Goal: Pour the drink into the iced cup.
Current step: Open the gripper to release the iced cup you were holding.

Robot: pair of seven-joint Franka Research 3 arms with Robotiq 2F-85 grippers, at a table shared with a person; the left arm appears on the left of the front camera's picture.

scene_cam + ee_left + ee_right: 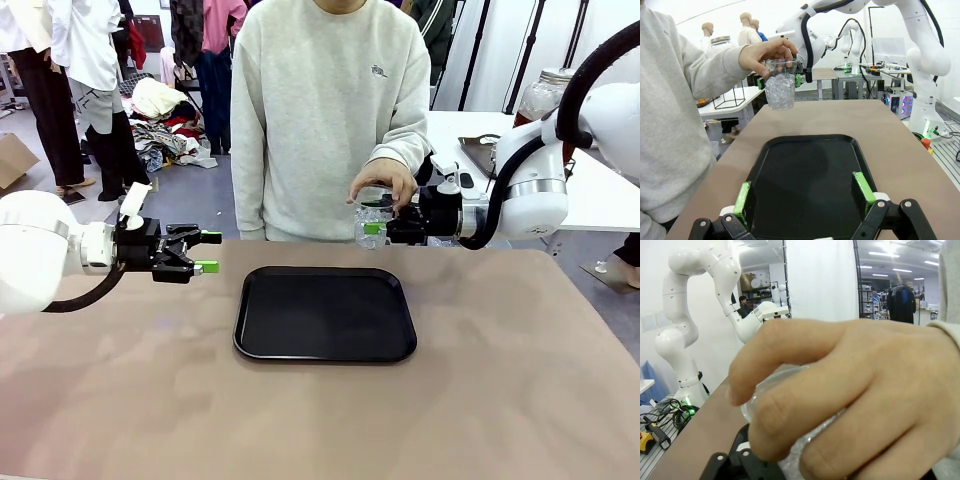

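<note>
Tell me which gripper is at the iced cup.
The right gripper: its green pads flank the clear cup of ice, which the person's hand grips from above at the table's far edge. The left gripper hangs open, left of the black tray.

Tray (pixel 325 313) mid-table; iced cup (pixel 372 222) behind, above.

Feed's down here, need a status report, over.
Left gripper open, idle. Right gripper at iced cup, grip unclear. Person's hand grips cup's rim. Black tray below.
</note>
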